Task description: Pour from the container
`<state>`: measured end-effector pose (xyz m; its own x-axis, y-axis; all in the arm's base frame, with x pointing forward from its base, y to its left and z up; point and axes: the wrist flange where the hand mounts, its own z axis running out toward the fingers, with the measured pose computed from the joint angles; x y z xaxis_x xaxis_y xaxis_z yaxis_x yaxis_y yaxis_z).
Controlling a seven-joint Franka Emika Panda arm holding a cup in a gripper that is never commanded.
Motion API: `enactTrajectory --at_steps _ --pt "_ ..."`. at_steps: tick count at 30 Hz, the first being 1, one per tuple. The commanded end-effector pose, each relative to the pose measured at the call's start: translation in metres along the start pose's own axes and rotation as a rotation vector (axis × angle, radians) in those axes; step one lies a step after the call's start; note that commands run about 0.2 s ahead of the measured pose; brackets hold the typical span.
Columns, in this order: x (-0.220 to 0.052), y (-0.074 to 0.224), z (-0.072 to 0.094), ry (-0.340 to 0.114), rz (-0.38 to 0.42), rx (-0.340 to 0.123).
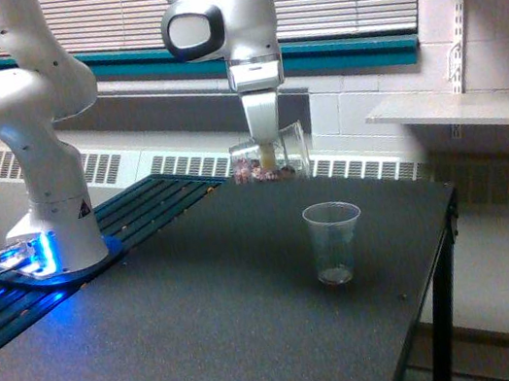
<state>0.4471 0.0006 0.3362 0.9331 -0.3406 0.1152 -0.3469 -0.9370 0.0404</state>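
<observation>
Gripping tool [268, 156] around tilted container [271, 156]

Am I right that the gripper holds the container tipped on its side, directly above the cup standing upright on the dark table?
Not directly above. In the exterior view the gripper holds the tipped container up and toward that view's left of the upright cup on the dark table.

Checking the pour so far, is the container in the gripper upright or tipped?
Tipped. The container lies nearly on its side in the gripper, its pieces gathered along the lower wall.
</observation>
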Motion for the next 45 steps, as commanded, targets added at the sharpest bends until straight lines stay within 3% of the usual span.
enactTrajectory --at_steps 1,34,45 --pt "0.005 0.005 -0.005 -0.014 0.002 -0.020" --pt "0.025 0.005 -0.016 -0.090 -0.032 -0.134" --pt "0.026 -0.004 -0.015 -0.106 -0.034 -0.150"
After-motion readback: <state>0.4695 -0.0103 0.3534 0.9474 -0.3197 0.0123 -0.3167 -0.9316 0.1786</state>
